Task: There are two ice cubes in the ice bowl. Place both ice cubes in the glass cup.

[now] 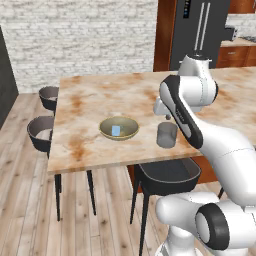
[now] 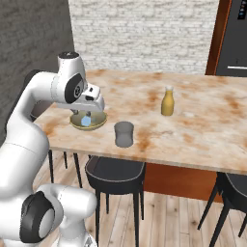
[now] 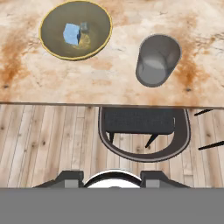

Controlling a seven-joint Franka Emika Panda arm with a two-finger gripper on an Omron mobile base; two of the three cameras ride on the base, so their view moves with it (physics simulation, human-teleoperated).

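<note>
The olive-yellow ice bowl stands near the table's front edge. Two pale-blue ice cubes lie in it: a larger one and a smaller, darker one beside it. To the bowl's right the grey glass cup stands upright, and nothing shows inside it. My gripper hangs well above the table, between bowl and cup. It is open, with the fingertips far apart and nothing held.
A yellow bottle stands further back on the marble table. A dark chair is tucked under the front edge below the cup. Two more chairs stand at the table's left side.
</note>
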